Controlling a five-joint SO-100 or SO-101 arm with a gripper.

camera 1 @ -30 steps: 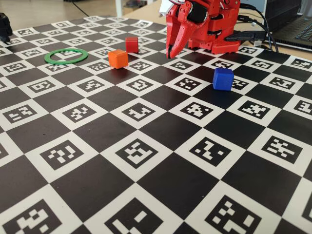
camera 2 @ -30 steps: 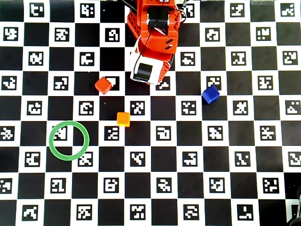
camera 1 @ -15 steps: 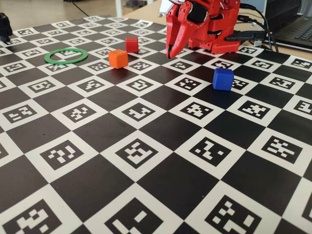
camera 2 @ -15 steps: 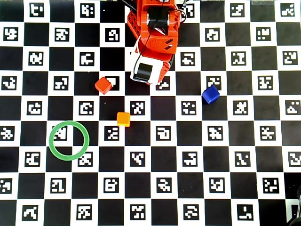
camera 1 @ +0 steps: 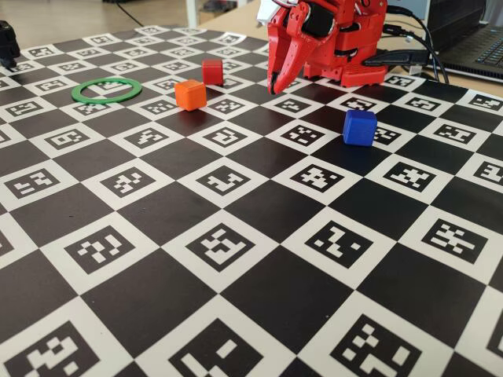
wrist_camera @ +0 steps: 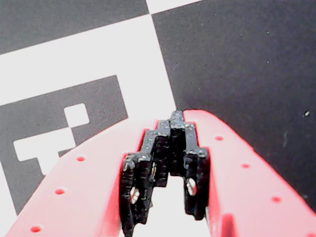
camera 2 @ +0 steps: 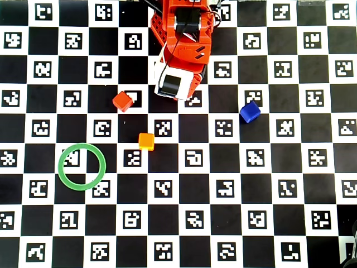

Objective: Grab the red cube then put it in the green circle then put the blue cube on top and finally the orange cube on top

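Note:
The red cube (camera 1: pixel 212 71) (camera 2: pixel 122 101) sits on the checkered mat left of the arm. An orange cube (camera 1: pixel 190 94) (camera 2: pixel 146 141) lies a little nearer the camera in the fixed view. Off to the right, on its own, stands the blue cube (camera 1: pixel 359 127) (camera 2: pixel 249 111). The green circle (camera 1: pixel 106 100) (camera 2: pixel 81 145) lies flat at the left with nothing inside it. My gripper (camera 1: pixel 274 88) (wrist_camera: pixel 175 116) hangs shut and holds nothing. It points down just above the mat, right of the red cube. In the overhead view the arm hides the fingertips.
The red arm base (camera 1: pixel 346 47) stands at the back of the mat (camera 2: pixel 178 223). A laptop (camera 1: pixel 471 39) and cables lie behind it at the right. A small black object (camera 1: pixel 6 43) sits at the far left edge.

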